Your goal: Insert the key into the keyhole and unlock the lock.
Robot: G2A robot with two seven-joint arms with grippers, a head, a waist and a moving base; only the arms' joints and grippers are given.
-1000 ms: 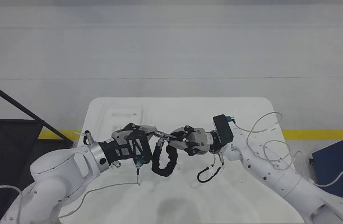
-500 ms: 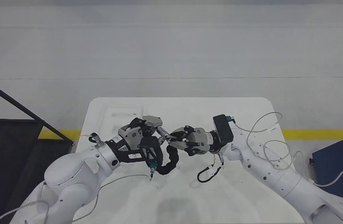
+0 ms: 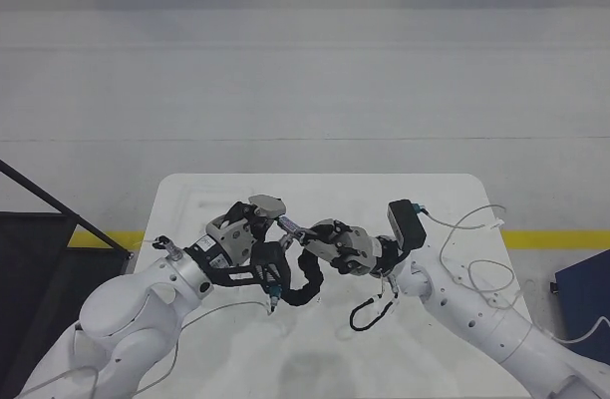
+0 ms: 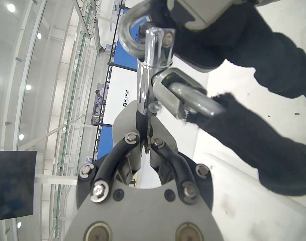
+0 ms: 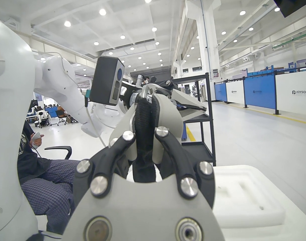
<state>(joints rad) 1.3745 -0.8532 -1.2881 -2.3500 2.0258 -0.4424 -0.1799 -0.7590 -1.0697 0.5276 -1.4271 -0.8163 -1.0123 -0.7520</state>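
The lock is a chain in a black fabric sleeve with a silver cylinder joining its two ends. It is held up above the white table. My left gripper is shut on the key, whose blade goes into the end of the cylinder. One silver chain end sits against the cylinder's side. My right gripper is shut on the sleeved chain just behind the cylinder. In the top view the left gripper and right gripper meet at the cylinder.
The chain's loop hangs down toward the table between the two arms. A loose black cable lies by the right arm. A white foam tray with shallow recesses sits on the table's far left part.
My left arm has swung in toward the right arm and its wrist has turned, carrying the key and cylinder slightly toward the back. The right gripper shifted a little with it.
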